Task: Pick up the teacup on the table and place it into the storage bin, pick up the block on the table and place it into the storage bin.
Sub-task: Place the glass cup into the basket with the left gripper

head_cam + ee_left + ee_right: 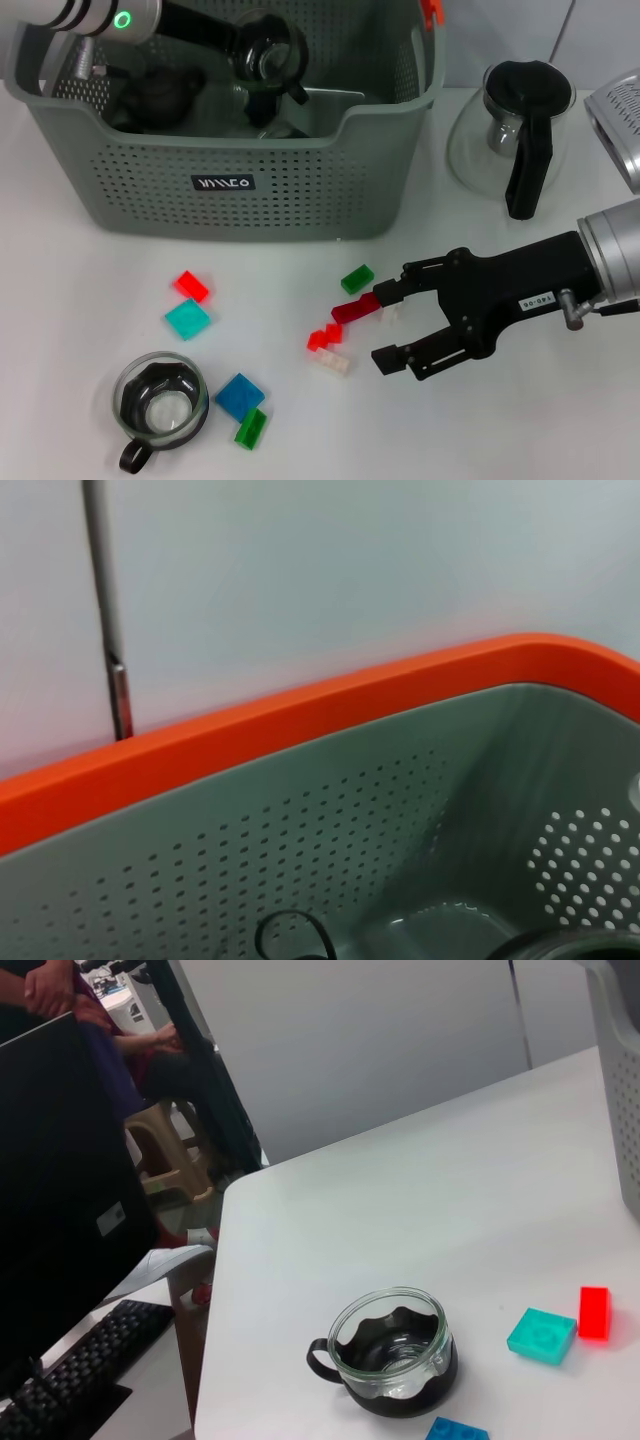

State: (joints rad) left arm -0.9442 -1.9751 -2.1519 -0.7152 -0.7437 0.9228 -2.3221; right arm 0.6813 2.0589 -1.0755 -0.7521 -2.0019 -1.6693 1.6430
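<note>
My right claw (385,322) gaped empty with the red block (355,308) at one fingertip; I judged squaring up before pinching wise.

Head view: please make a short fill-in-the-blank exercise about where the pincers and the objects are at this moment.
1. The left pincer is over the inside of the storage ____.
2. The right pincer is open at the dark red ____.
3. The glass teacup with the black handle stands on the ____.
4. The glass teapot stands on the ____ side of the storage bin.

Missing words: bin; block; table; right
</note>
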